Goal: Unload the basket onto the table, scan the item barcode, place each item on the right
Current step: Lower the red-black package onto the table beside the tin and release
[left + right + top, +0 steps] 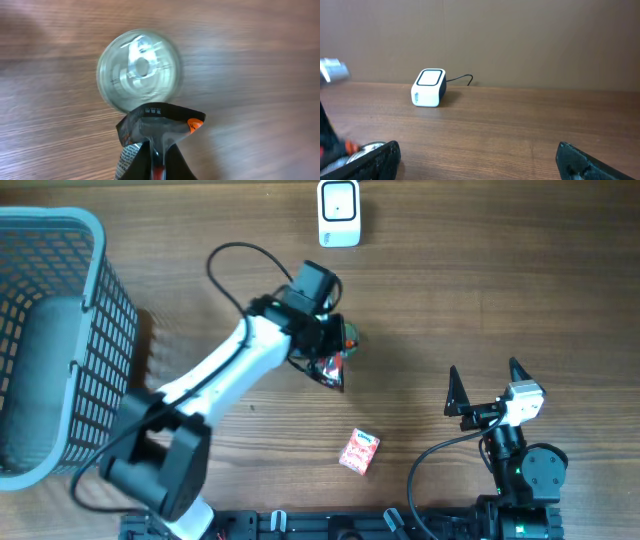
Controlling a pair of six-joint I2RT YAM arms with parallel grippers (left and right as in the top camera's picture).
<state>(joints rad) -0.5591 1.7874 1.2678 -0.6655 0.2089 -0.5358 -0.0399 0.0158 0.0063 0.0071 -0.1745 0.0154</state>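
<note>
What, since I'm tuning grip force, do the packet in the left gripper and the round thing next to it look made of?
Packet: thin dark plastic or foil film, glossy; it creases and glints where the left gripper pinches it. Round thing: probably metal, perhaps a can end; silvery and mirror-bright with concentric rings, though blurred.

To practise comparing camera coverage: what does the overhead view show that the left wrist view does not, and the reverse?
Only overhead: the basket, the scanner, the red pack and the open right gripper.
Only left wrist: a close view of the round, shiny can top, though blurred.
Both: the dark packet pinched by the left gripper, the can top, and the wooden table.
</note>
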